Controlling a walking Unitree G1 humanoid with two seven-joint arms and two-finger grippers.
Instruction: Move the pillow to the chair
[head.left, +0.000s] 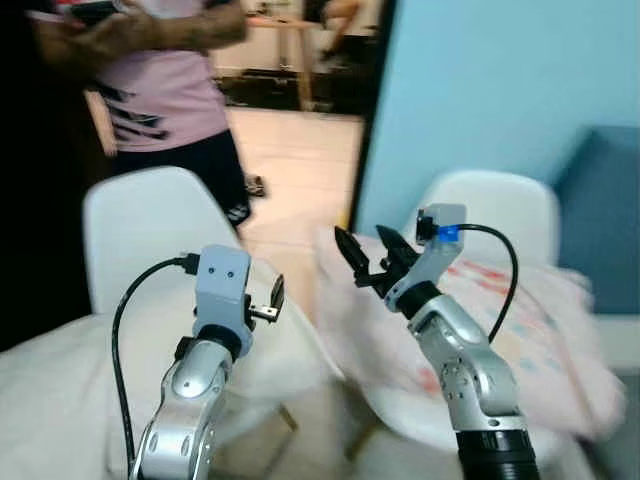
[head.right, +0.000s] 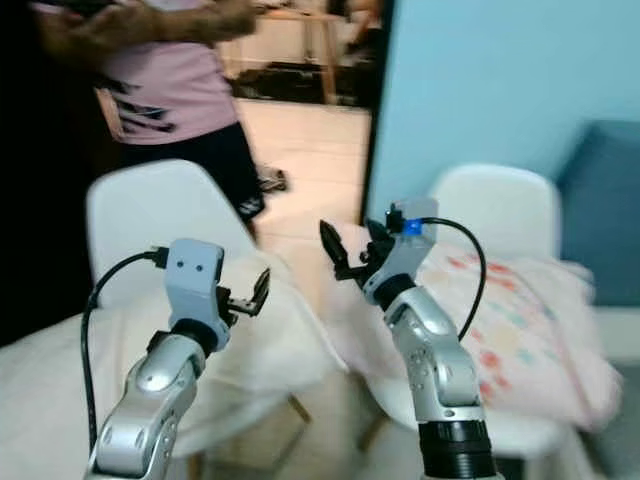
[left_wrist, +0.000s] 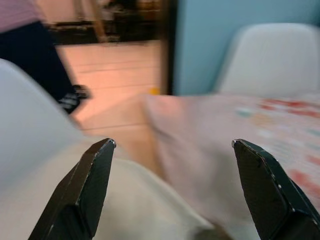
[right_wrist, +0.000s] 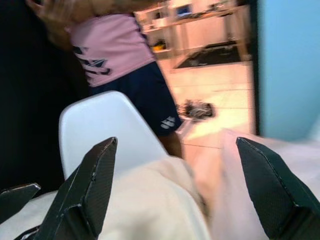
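- A person (head.left: 175, 80) in a pink top stands behind the left white chair (head.left: 150, 225).
- A cream cushion (head.left: 60, 380) lies on that chair.
- The pink patterned pillow (head.left: 500, 330) lies on the right white chair (head.left: 500, 215), apparently draped over its seat.
- The right gripper (head.left: 372, 250) hovers spread above the pillow's near edge.
- The left gripper (head.left: 272, 300) is spread too, holding nothing.

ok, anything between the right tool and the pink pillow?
Nothing visible. The right tool, open, hangs in free air over the left edge of the pink pillow, which lies on the right white chair. The left white chair carries a cream cushion on its seat.
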